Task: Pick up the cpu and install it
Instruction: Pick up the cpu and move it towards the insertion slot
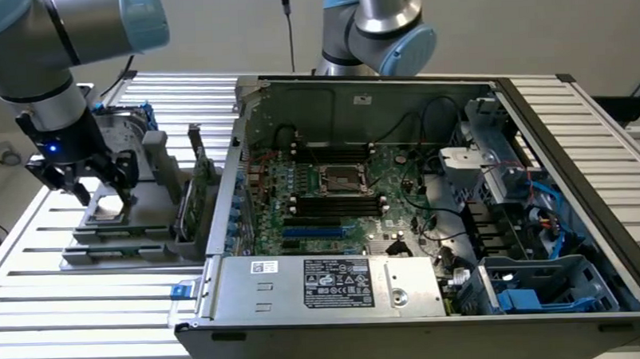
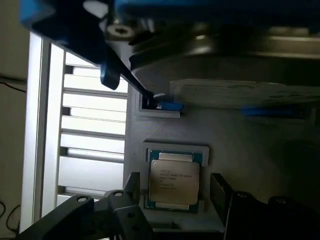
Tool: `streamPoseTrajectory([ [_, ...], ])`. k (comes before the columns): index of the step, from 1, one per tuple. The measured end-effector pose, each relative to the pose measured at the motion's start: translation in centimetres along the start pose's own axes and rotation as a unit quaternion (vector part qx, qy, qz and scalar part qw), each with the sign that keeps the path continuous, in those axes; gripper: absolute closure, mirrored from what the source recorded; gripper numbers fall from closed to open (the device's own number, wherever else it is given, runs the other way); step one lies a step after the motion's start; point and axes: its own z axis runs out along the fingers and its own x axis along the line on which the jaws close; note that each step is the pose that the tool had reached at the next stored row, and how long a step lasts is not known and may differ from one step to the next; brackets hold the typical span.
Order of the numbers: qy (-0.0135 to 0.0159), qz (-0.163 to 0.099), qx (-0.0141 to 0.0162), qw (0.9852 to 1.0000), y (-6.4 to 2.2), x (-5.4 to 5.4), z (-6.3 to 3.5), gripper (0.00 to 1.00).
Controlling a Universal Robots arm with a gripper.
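Wrist view: the cpu (image 2: 174, 181) lies flat, metal top up, in a recessed grey holder (image 2: 225, 140) that keeps it square for grasping. The pincer (image 2: 176, 192) hangs over it, fingers apart, straddling it. Exterior view: holder stands on the bench (image 1: 90, 307) beside the open computer case (image 1: 337, 342).

A plain, pale grey wall (image 1: 229, 31) stood behind the scene, smooth and evenly lit. The desk (image 1: 80, 315) was built of ribbed silvery metal slats with dark gaps between them, and soft light glared off its surface. A thin black cable (image 1: 288, 21) hung down before the wall.
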Motion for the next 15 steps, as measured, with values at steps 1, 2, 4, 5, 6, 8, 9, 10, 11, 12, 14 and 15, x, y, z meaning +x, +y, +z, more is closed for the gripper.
streamPoseTrajectory([
  [1,-0.0001,0.000,0.0000,1.0000,-0.01,0.0,0.19,0.33],
  [2,-0.0001,0.000,-0.0001,1.0000,-0.03,0.0,0.37,0.33],
  [4,-0.0001,0.000,0.0000,1.0000,-0.05,0.0,0.74,0.33],
  [5,0.0000,0.000,0.0000,1.0000,-0.06,0.1,0.92,0.33],
  [6,0.0000,0.000,0.0000,1.0000,-0.08,0.1,1.08,0.33],
  [8,-0.0002,0.000,0.0000,1.0000,-0.12,0.1,1.34,0.33],
  [9,-0.0004,0.000,-0.0001,1.0000,-0.13,0.2,1.41,0.33],
  [10,-0.0003,0.000,-0.0001,1.0000,-0.16,0.2,1.41,0.33],
  [11,-0.0003,0.000,-0.0002,1.0000,-0.19,0.2,1.41,0.33],
  [12,-0.0003,0.001,-0.0004,1.0000,-0.22,0.2,1.41,0.33],
  [14,-0.0005,0.001,-0.0013,1.0000,-0.33,0.2,1.41,0.33],
  [15,-0.0005,0.001,-0.0019,1.0000,-0.39,0.2,1.41,0.33],
])
